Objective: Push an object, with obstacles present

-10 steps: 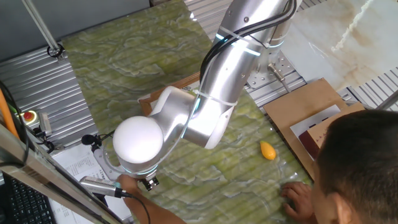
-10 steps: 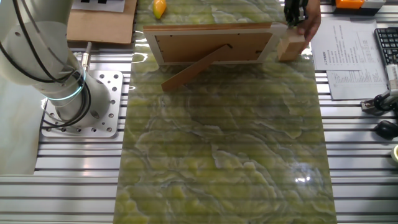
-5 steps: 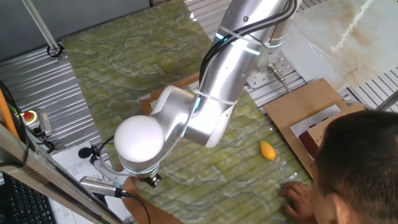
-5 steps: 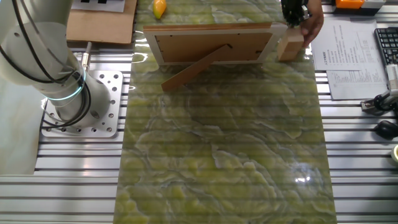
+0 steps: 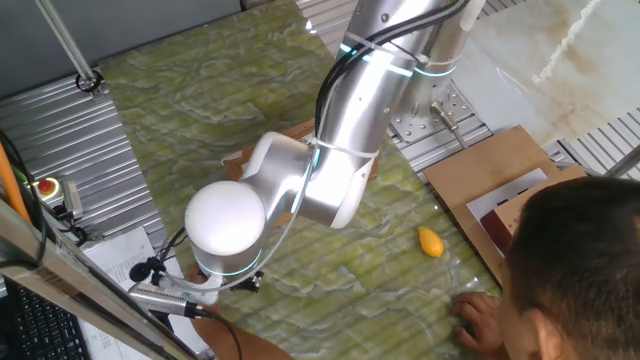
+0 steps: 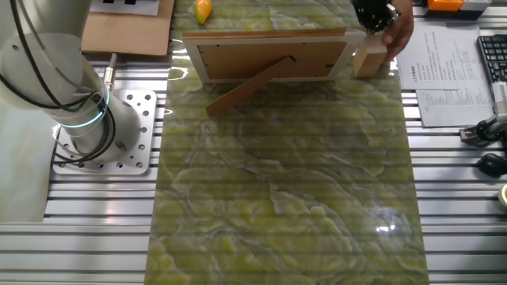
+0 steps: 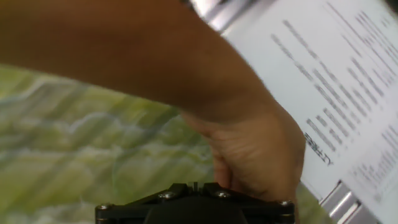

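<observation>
Looks like a robotics lab to me: silver robot arm (image 5: 360,110) bolted onto a slotted aluminium tabletop (image 6: 467,198), a keyboard (image 6: 493,49) and printed papers (image 6: 445,79) off to the side.

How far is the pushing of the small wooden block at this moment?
Nothing looks done yet: the wooden block sits against the right end of the upright picture frame. In hand: the gripper hovers just behind it, and a person's hand is there too. Left: the whole push, clear of the frame and the orange teardrop piece.
</observation>
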You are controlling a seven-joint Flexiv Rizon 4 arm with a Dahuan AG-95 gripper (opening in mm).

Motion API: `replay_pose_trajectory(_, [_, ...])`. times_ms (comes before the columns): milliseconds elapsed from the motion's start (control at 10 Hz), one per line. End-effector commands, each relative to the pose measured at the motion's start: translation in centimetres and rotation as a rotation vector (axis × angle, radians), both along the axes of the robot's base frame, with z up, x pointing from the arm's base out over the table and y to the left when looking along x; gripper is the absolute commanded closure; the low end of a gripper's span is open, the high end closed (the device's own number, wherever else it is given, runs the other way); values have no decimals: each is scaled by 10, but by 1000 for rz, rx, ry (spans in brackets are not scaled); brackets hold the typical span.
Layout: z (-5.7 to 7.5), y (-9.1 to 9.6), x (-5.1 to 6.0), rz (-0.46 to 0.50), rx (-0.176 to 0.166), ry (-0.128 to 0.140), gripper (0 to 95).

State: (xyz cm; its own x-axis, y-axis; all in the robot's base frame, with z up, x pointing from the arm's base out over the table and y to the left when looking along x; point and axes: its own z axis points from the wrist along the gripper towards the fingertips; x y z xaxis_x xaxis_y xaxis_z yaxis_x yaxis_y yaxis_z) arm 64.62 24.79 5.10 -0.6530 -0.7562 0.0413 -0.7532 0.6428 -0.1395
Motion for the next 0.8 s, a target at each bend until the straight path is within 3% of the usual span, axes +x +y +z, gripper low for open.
replay_pose_trajectory(100, [2,-9,-5,54,13,0,950])
replay_pose_trajectory(600, [0,-15,-10,136,43,7,950])
replay_pose_trajectory(700, [0,-15,-10,190,75,9,950])
replay_pose_trajectory(800, [0,-15,-10,213,82,11,950])
